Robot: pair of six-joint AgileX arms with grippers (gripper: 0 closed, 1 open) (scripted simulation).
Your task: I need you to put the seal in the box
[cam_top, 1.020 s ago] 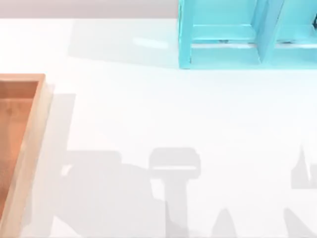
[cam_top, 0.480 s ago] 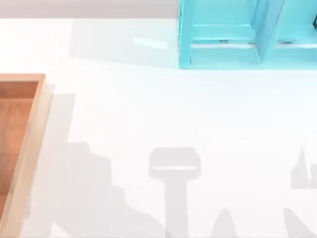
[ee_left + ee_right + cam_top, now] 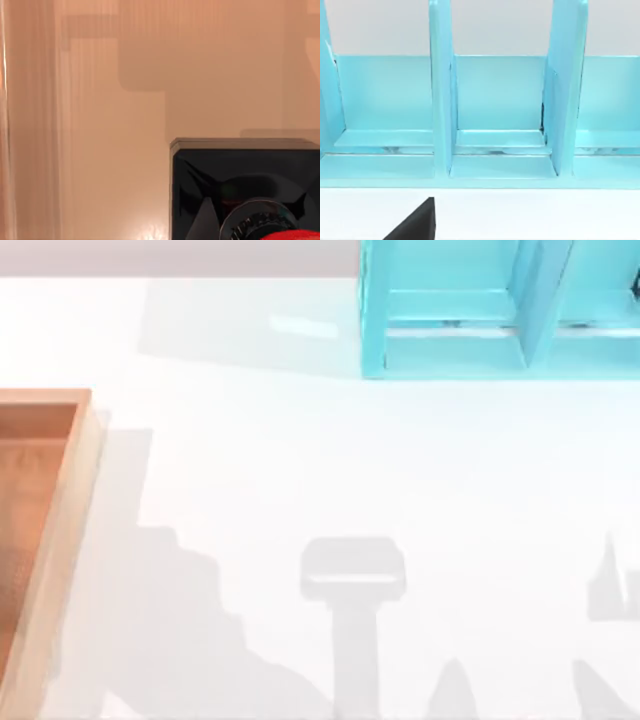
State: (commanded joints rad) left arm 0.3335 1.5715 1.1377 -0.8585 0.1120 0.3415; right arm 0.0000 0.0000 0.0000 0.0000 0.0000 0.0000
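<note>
From above, the white table [image 3: 330, 470] carries the box [image 3: 60, 530], a shallow wooden tray with tan rim walls and an orange-brown floor, at about nine o'clock against the left edge, while a translucent cyan shelf [image 3: 480, 310] stands at roughly one o'clock near the far edge; grey shadows of the arms lie across the surface from six toward eight o'clock. In the left wrist view, the seal [image 3: 245, 190] appears close up, its black cube-shaped base seen against the box floor [image 3: 100, 150], with a sliver of the red knob [image 3: 295, 236] at the frame's border; whether the left gripper is clasping or has let go of the seal cannot be told. In the right wrist view, the cyan shelf's open compartments face the camera across the white table, and a dark wedge [image 3: 415, 222] belonging to the right gripper juts in; its grasp cannot be told either.
</note>
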